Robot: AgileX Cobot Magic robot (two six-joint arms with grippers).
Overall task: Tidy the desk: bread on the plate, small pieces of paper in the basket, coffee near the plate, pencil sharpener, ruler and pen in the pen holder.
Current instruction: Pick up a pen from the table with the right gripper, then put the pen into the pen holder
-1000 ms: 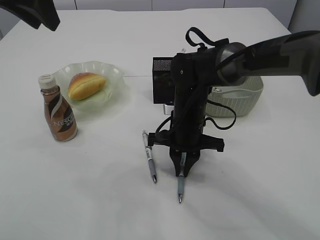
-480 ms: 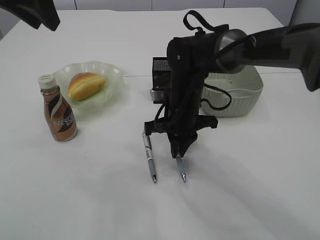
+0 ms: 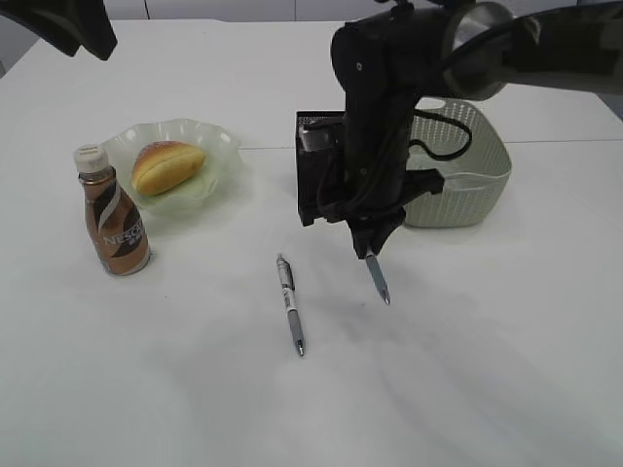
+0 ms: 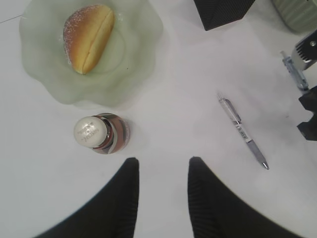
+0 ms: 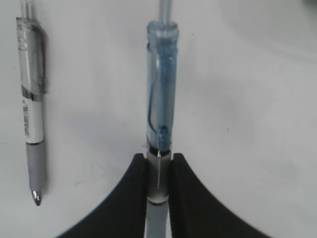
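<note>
My right gripper (image 3: 372, 251) (image 5: 158, 161) is shut on a blue pen (image 3: 378, 280) (image 5: 160, 94) and holds it above the table, just in front of the black mesh pen holder (image 3: 313, 146). A second, grey pen (image 3: 290, 304) (image 5: 30, 114) (image 4: 242, 132) lies on the table to its left. The bread (image 3: 167, 165) (image 4: 88, 37) sits on the pale green plate (image 3: 222, 146) (image 4: 138, 54). The coffee bottle (image 3: 113, 216) (image 4: 99, 133) stands beside the plate. My left gripper (image 4: 162, 166) is open and empty, high above the table near the bottle. Sharpener and ruler are not visible.
A pale green basket (image 3: 482, 175) stands right of the pen holder, partly hidden by my right arm. The left arm (image 3: 63, 24) shows at the top left corner of the exterior view. The table is white.
My right gripper has lifted the blue pen off the table and carried it up and back toward the pen holder. The grey pen, bottle and plate have not moved.
</note>
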